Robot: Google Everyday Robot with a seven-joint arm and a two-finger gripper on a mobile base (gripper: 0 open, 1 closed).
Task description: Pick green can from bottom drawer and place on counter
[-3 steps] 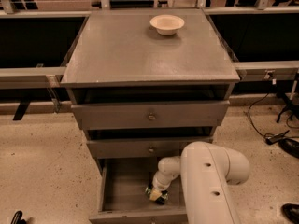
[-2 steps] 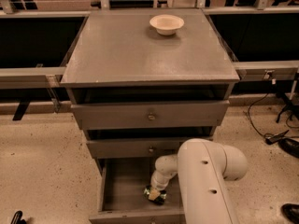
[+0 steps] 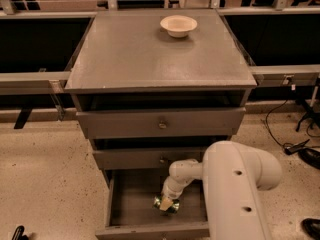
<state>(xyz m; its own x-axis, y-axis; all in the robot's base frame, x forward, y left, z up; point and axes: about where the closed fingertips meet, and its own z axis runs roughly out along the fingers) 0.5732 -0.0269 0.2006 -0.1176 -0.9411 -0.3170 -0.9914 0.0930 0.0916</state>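
Observation:
The green can (image 3: 161,203) is in the open bottom drawer (image 3: 131,204), just above the middle of its floor, and only its shiny green edge shows. My gripper (image 3: 167,203) reaches down into the drawer and sits right on the can, covering most of it. My white arm (image 3: 235,194) fills the lower right and hides the drawer's right side. The counter (image 3: 135,49) is the flat grey top of the cabinet above.
A cream bowl (image 3: 178,25) stands at the back of the counter, right of centre. Two knobbed drawers (image 3: 161,124) above the bottom drawer are partly open. Cables (image 3: 290,144) and a dark object lie on the floor to the right.
My arm has shifted slightly to the right over the drawer. The gripper has closed on the can and lifted it slightly.

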